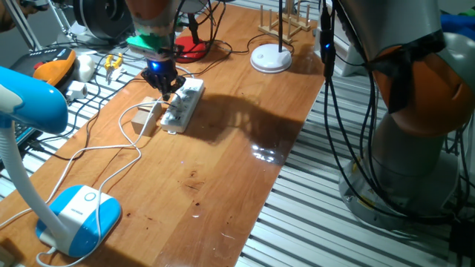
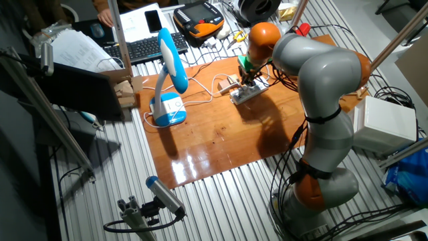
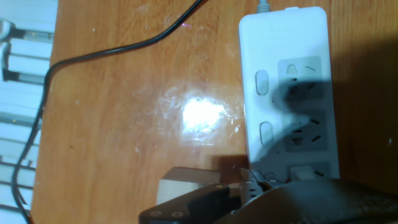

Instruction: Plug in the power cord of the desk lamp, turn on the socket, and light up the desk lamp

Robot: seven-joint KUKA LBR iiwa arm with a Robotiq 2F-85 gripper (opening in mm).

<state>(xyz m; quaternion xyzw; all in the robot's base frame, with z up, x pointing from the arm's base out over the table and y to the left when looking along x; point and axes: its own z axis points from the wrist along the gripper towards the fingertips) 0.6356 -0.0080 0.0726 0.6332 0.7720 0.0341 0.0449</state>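
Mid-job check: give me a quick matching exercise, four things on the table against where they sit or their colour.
Things:
1. socket
2. desk lamp
3. white disc-base lamp
4. wooden block

Descriptions:
A. near table end, light-blue and white base
B. directly under the gripper
C. far table corner
D. tan, beside the socket

Pairs: 1-B, 2-A, 3-C, 4-D

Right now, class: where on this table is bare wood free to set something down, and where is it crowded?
Free: the wide stretch between the socket, the white disc lamp and the table's near edge. Crowded: around the socket, where the gripper hovers beside the wooden block, and along the power cord toward the desk lamp.
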